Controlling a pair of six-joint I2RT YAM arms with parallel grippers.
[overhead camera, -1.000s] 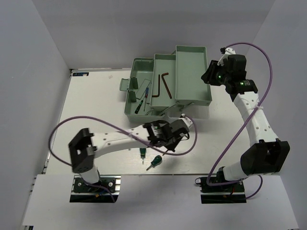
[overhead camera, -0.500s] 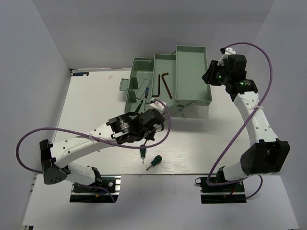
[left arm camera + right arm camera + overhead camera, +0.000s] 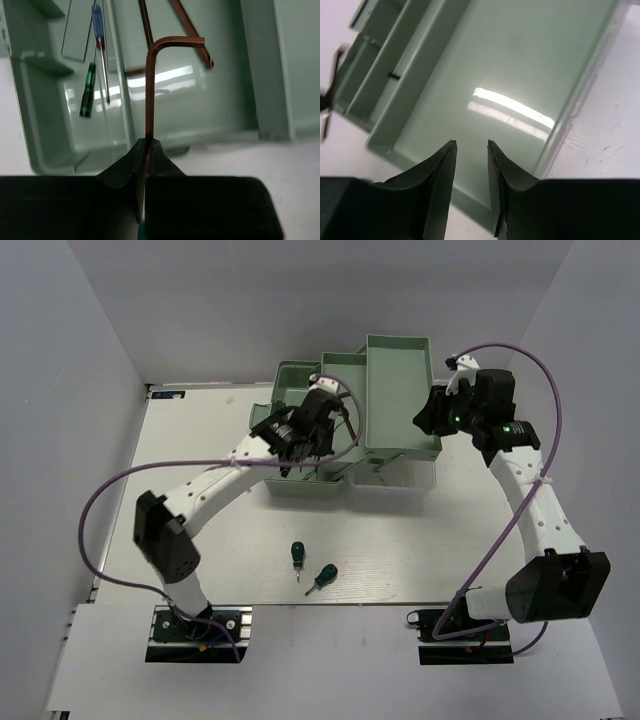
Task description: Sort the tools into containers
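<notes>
While the left gripper [image 3: 148, 146] pinches a hex key [image 3: 149, 90] over the toolbox tray [image 3: 225, 95] — two more inside — the right gripper [image 3: 471, 145] hangs spread, empty; two green-handled screwdrivers [image 3: 296, 553] lie unsorted on the table [image 3: 450, 540].

The top camera is looking down from high above the near side of the toolbox [image 3: 395, 390], taking all of it in from afar. The left wrist camera is hovering close over the toolbox's middle tray [image 3: 225, 90], facing down into it. The right wrist camera is peering closely into the toolbox's right tray [image 3: 520, 60]. All three views are sharing the toolbox.
</notes>
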